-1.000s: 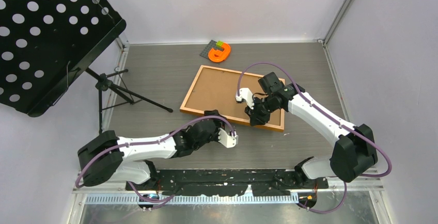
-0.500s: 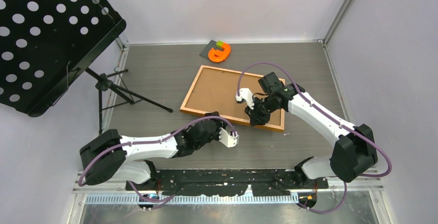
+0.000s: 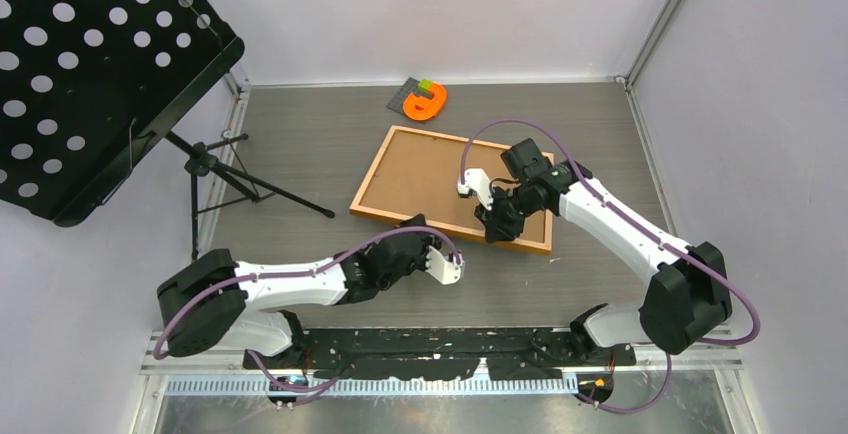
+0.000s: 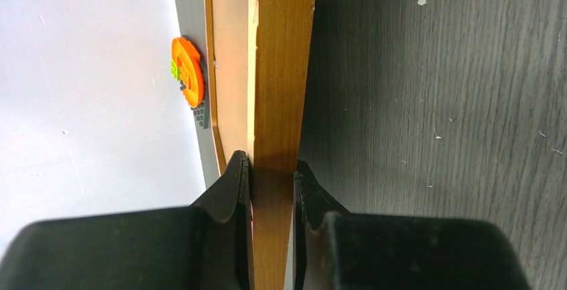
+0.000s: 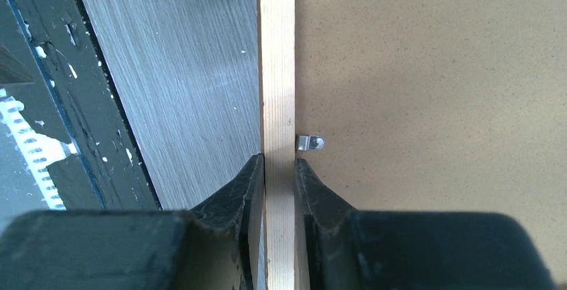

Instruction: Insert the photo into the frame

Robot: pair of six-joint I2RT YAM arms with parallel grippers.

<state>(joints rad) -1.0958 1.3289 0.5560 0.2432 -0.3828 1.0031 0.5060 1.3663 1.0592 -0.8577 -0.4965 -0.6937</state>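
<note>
From high above and behind the arm bases, the fixed top camera looks down over the whole grey table (image 3: 300, 154) toward the far wall. The left wrist camera sits low and close behind the left gripper (image 4: 272, 166), sighting along the frame (image 4: 281, 69) toward an orange object (image 4: 187, 69) by that wall. The right wrist camera peers almost straight down past the right gripper (image 5: 279, 163), tight on a frame rail. All three views share the frame; the top and left wrist views share the orange object.

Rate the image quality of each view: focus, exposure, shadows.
Top external: evenly lit, sharp, soft shadows on the table. Left wrist: the frame falls into shadow at the left gripper. Right wrist: frame rail bright, metal clip sharp, right gripper dark.
</note>
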